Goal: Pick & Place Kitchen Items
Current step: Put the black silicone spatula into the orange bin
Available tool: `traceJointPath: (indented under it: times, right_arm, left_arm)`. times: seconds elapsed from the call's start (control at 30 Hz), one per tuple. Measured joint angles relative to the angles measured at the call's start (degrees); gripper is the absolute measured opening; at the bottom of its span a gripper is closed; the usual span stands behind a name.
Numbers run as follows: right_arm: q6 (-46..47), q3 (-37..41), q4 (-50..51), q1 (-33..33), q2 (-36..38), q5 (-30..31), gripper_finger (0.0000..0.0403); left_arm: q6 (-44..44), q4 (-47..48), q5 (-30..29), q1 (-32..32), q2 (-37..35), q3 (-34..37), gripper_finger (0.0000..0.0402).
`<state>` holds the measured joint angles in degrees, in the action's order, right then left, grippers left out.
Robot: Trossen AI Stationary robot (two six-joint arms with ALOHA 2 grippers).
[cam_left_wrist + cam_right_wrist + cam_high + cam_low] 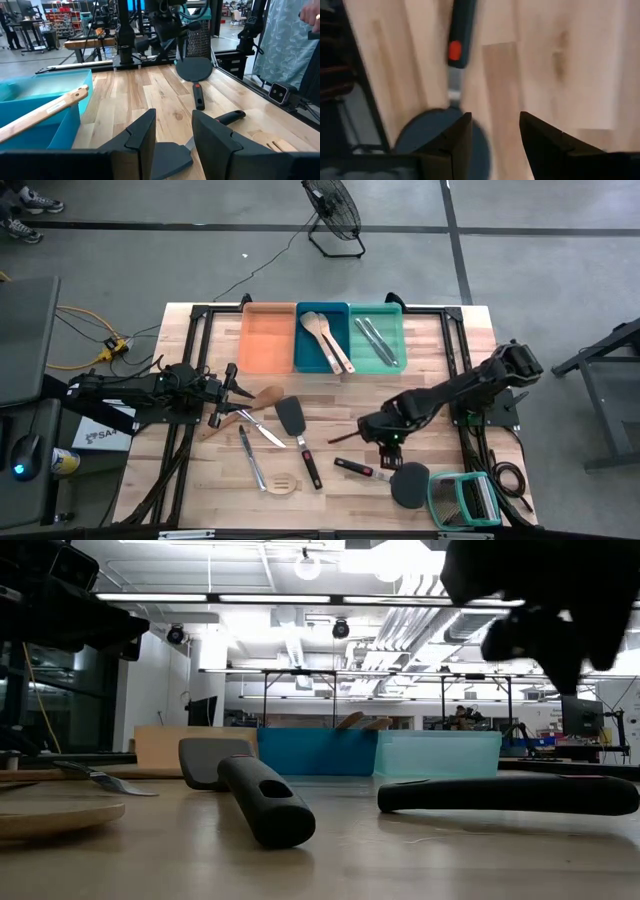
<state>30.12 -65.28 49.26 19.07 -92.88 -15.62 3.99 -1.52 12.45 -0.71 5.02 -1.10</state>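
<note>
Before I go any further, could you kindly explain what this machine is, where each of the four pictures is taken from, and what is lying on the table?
It is a robot with two dark arms at a wooden table, sorting kitchen utensils.

One picture looks straight down, one looks level across the tabletop, and two come from cameras on the arms' wrists.

From above, the left gripper hangs over the table's left side and the right gripper near the round black spatula. Both are open and hold nothing.

At the back stand an orange tray, a blue tray with wooden spoons and a teal tray with metal cutlery. Loose on the table lie a black turner, more cutlery, wooden utensils and a green grater.
</note>
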Motion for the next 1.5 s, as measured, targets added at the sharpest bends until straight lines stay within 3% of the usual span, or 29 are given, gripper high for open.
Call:
traceJointPath:
  times: [0.17, 0.33, 0.53, 0.73, 0.97, 1.23, 1.5]
  right_arm:
    - [4.7, 5.5, -10.0, 3.2, 0.0, -0.3, 0.0155]
    - [3.6, 9.2, -17.1, 9.1, 0.0, 8.4, 0.0155]
    - [2.2, 9.3, -18.0, 15.1, -0.3, 16.6, 0.0161]
    - [7.0, 9.3, -18.9, 18.0, -0.3, 20.9, 0.0201]
    - [12.7, 9.3, -20.5, 18.1, -2.0, 21.3, 0.0235]
    - [15.6, 9.3, -24.4, 19.3, -7.0, 20.8, 0.0231]
    - [15.3, 9.2, -24.4, 20.5, -10.0, 25.0, 0.0226]
  left_arm:
    - [0.0, 0.0, 0.0, 0.0, 0.0, 0.0, 0.0125]
    - [0.0, 0.0, 0.0, 0.0, 0.0, 0.0, 0.0125]
    - [0.0, 0.0, 0.0, 0.0, 0.0, 0.0, 0.0125]
    - [0.0, 0.0, 0.0, 0.0, 0.0, 0.0, 0.0125]
    - [0.0, 0.0, 0.0, 0.0, 0.0, 0.0, 0.0125]
    - [0.0, 0.0, 0.0, 0.0, 0.0, 0.0, 0.0125]
    - [0.0, 0.0, 0.0, 0.0, 0.0, 0.0, 0.0125]
